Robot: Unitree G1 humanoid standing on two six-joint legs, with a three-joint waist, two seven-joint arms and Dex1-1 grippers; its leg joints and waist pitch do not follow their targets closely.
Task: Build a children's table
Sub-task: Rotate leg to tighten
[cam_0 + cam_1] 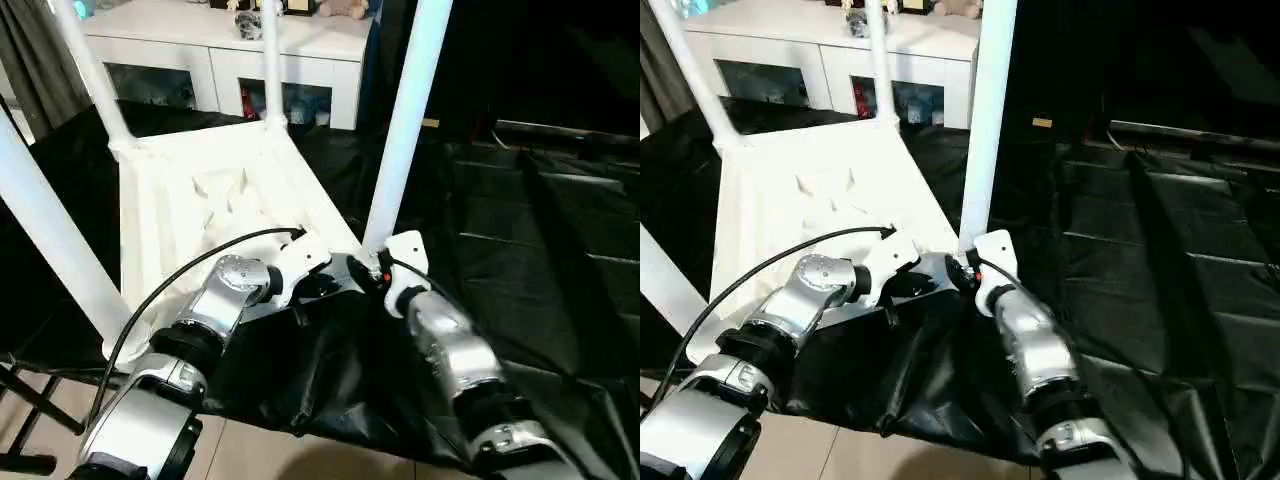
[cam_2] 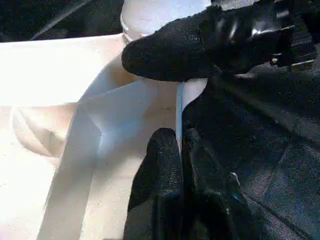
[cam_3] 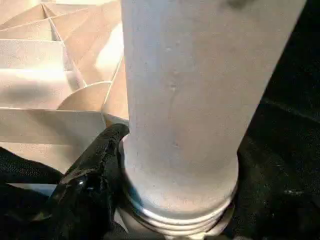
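Black sheeting covers the work table, with a white cabinet behind. From the head views, the children's table lies upside down on the sheeting, its top flat and all four legs pointing up, long axes near vertical. Both arms meet at the near right corner, where the last leg stands in its socket.

Left wrist view: the left claw is pinched shut on the thin raised rim of the top, steadying it.

Right wrist view: the right claw is wrapped around the leg's base, one black finger against it, threads showing below. Seating this leg looks like the step in hand; next probably twist it home.
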